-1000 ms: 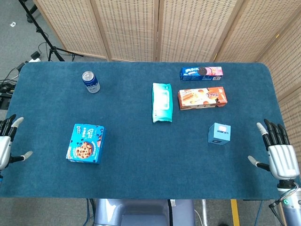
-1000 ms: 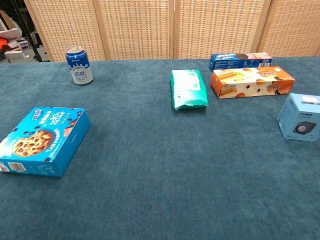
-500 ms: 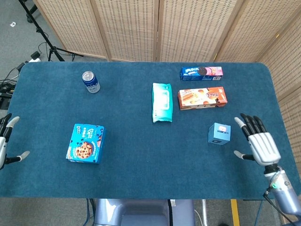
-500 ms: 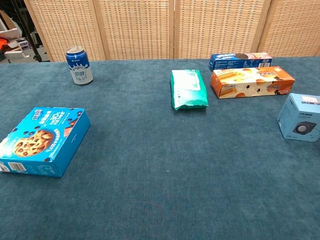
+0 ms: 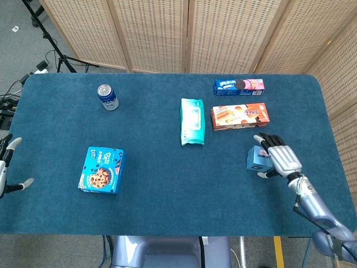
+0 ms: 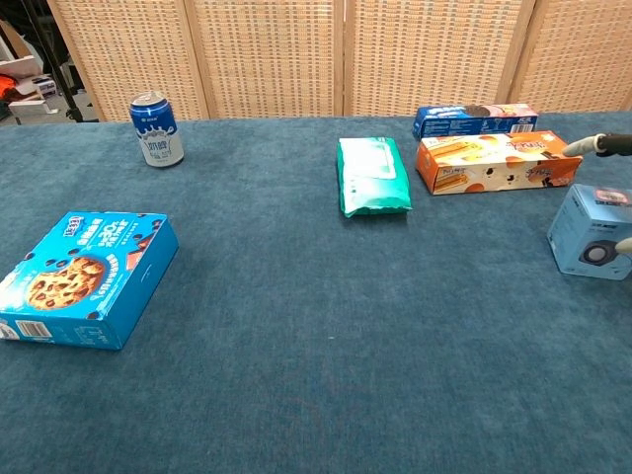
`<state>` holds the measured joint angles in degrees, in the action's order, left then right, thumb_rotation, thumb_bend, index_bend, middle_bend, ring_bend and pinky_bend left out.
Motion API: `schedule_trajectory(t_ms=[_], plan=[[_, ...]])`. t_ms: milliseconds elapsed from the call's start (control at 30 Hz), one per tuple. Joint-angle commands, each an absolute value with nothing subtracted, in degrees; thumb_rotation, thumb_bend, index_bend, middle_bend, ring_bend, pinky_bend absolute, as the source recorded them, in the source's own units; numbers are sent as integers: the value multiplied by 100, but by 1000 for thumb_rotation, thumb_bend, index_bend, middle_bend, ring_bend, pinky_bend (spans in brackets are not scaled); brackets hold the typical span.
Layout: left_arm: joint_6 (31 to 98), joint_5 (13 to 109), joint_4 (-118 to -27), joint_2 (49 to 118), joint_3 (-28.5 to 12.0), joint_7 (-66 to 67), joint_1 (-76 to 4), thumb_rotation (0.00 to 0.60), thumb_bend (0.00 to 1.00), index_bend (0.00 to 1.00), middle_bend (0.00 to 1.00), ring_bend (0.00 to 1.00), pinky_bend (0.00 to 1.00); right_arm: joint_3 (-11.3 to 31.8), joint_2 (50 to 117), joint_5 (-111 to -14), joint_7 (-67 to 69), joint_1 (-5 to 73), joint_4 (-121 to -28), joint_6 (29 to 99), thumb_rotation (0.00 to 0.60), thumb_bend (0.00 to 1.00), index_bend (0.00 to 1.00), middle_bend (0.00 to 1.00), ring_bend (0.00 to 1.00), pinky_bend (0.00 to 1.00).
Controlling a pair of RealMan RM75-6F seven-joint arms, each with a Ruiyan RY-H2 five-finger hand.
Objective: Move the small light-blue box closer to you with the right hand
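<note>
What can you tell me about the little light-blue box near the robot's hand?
The small light-blue box is a cube that looks like cardboard. It has a white label with a pink patch on top and a dark round picture on its front side. It sits flat on the blue table cloth, just in front of the orange box. The right hand is over its right side, fingers spread around it; a firm grip cannot be confirmed.

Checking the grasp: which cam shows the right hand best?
Head view. It shows the whole right hand, fingers spread over the top of the small light-blue box, plus the arm behind it. Chest view catches only fingertips at the right edge beside the box; whether they grip it cannot be told.
</note>
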<state>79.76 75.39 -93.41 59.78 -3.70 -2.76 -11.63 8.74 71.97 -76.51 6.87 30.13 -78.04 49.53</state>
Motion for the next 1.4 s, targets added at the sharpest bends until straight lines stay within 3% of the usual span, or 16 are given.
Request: schedule_trajectory(t_ms=[33, 167, 300, 400, 600, 800, 1067, 1233, 1400], plan=[[7900, 7533, -9322, 5964, -385, -315, -1169, 600, 0, 0, 0, 0, 0, 923, 7496, -7363, 466, 3142, -7495, 4813, 600, 0, 4, 40, 6, 35], [7876, 7538, -9317, 5955, -418, -342, -1157, 600, 0, 0, 0, 0, 0, 932, 7722, -7276, 238, 3136, -7207, 4998, 600, 10, 88, 202, 167, 209], [7867, 7562, -9318, 5941, -433, -370, -1137, 600, 0, 0, 0, 0, 0, 953, 7854, -7253, 211, 3103, -7100, 5179, 600, 177, 309, 422, 412, 347], [7869, 7585, -9330, 5929, -445, -390, -1123, 600, 0, 0, 0, 0, 0, 939, 7836, -7346, 310, 3073, -7166, 5296, 600, 299, 385, 496, 481, 371], [7884, 7633, -9346, 5898, -460, -444, -1095, 600, 0, 0, 0, 0, 0, 911, 7611, -7577, 426, 3047, -7516, 5478, 600, 461, 414, 530, 495, 371], [7881, 7669, -9354, 5874, -470, -491, -1077, 600, 0, 0, 0, 0, 0, 848, 6995, -7875, 779, 3149, -8454, 5260, 600, 537, 421, 530, 498, 371], [7862, 7712, -9354, 5831, -479, -575, -1056, 600, 0, 0, 0, 0, 0, 767, 6124, -8204, 1910, 3777, -9653, 3907, 600, 616, 427, 530, 497, 371], [7803, 7694, -9344, 5808, -483, -604, -1057, 600, 0, 0, 0, 0, 0, 737, 6002, -7955, 2573, 4290, -9831, 2737, 600, 622, 432, 530, 498, 371], [7761, 7681, -9359, 5771, -490, -645, -1054, 600, 0, 0, 0, 0, 0, 701, 6190, -7851, 2796, 4555, -9554, 2202, 600, 624, 434, 526, 495, 371]])
